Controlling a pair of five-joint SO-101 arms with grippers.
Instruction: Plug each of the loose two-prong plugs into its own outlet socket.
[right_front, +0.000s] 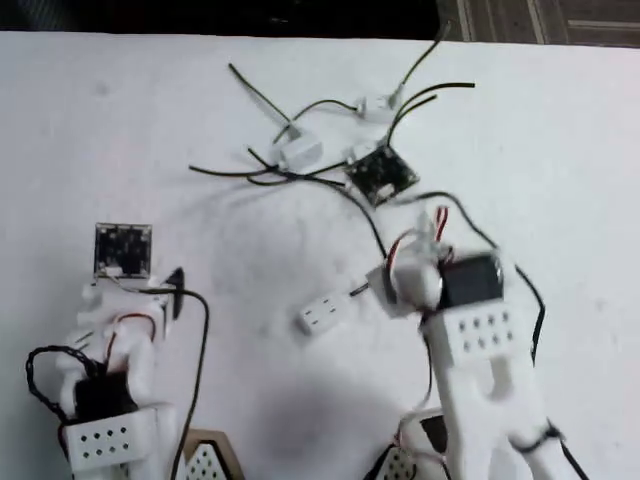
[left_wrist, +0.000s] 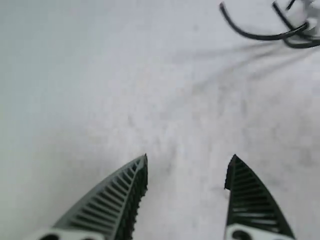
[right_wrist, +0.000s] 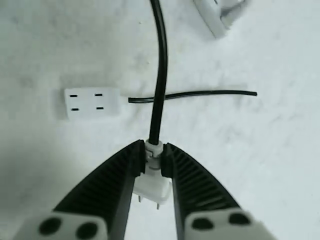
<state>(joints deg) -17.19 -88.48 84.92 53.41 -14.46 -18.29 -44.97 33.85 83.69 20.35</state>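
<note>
My right gripper (right_wrist: 152, 146) is shut on a white two-prong plug (right_wrist: 153, 186); its prongs stick out under the fingers and its black cable (right_wrist: 159, 70) runs away from me. A white outlet block (right_wrist: 92, 102) with two pairs of slots lies flat on the table just beyond, off to one side. From above, that gripper (right_front: 380, 285) hovers right beside the outlet block (right_front: 323, 312). Two more white plugs (right_front: 298, 152) (right_front: 375, 105) lie among black cables at the back. My left gripper (left_wrist: 189, 159) stands open over bare table, near the front left (right_front: 172, 285).
The black square board (right_front: 380, 172) by the cable tangle at the back centre is my right arm's wrist camera. The other dark dotted square (right_front: 123, 250) is the left arm's wrist camera. Loose cable ends (left_wrist: 265, 31) curl at the far side of the left gripper. The white table (right_front: 90, 130) ends at a dark back edge.
</note>
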